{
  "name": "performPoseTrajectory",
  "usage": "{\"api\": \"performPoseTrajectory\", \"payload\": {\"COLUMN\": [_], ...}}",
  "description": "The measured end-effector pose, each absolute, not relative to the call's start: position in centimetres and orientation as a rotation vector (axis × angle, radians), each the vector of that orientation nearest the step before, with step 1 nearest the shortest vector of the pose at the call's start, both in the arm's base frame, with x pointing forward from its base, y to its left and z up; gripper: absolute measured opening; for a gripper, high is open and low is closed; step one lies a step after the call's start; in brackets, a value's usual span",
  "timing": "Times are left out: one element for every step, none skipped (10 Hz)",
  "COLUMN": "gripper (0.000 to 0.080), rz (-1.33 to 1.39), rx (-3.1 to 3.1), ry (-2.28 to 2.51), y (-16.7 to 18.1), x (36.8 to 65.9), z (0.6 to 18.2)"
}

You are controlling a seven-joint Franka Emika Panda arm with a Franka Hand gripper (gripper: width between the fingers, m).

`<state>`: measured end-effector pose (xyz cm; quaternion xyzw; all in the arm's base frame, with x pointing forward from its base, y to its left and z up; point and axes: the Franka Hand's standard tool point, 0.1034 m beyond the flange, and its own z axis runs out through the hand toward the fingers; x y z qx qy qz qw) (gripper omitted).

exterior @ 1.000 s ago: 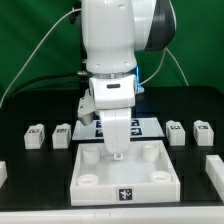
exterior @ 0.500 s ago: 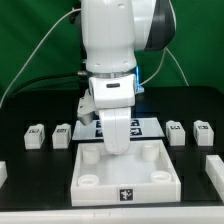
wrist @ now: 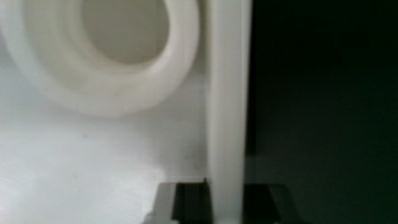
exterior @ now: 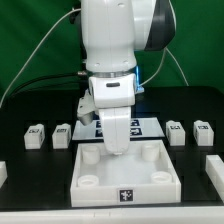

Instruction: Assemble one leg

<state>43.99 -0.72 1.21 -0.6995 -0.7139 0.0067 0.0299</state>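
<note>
Several small white legs with marker tags lie on the black table. Two are at the exterior view's left [exterior: 36, 134] [exterior: 62, 133] and two at its right [exterior: 177, 131] [exterior: 203, 131]. My gripper [exterior: 116, 150] is apart from all of them. It reaches down at the back rim of the large white panel [exterior: 125, 185] with corner holes. In the wrist view the gripper [wrist: 228, 205] has its dark fingers [wrist: 187, 205] pressed on both sides of the panel's thin white wall [wrist: 228, 100], beside a round corner hole [wrist: 107, 40].
The marker board [exterior: 150, 125] lies behind the arm, partly hidden by it. White parts show at the exterior view's left edge [exterior: 3, 170] and right edge [exterior: 214, 164]. Green walls enclose the black table.
A second ago a fingertip showed slightly lower inside the panel's back rim. Since half a second ago nothing has visibly moved.
</note>
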Motion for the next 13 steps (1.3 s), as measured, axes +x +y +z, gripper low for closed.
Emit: {"api": "performPoseTrajectory", "payload": {"gripper": [0.0061,0.0061,0.0061,0.0061,0.0061,0.0061,0.0061,0.0061,0.0061,0.0061,0.0061,0.0061,0.0157], "rz": [0.005,-0.011,-0.027,-0.045,-0.061,-0.067,-0.065,-0.067,-0.070,-0.082,-0.090,-0.090,-0.088], "rx": [-2.153,-2.165,-2.180,-2.193,-2.205,-2.214,-2.206,-2.198,-2.190,-2.194,-2.198,-2.198,-2.199], "ry": [-2.213,-2.203,-2.187,-2.177,-2.166,-2.152,-2.153,-2.156,-2.160,-2.163,-2.164,-2.163,-2.162], "y": [-0.2,1.0,2.3,3.2,3.9,4.5,5.0,5.4,5.8,5.9,5.9,5.8,5.8], "x": [44.8,45.6,46.6,47.7,48.5,49.0,49.0,49.0,49.0,49.0,49.0,49.0,48.9], "z": [1.3,1.3,1.2,1.1,1.1,1.1,1.1,1.1,1.1,1.0,1.1,1.1,1.0]}}
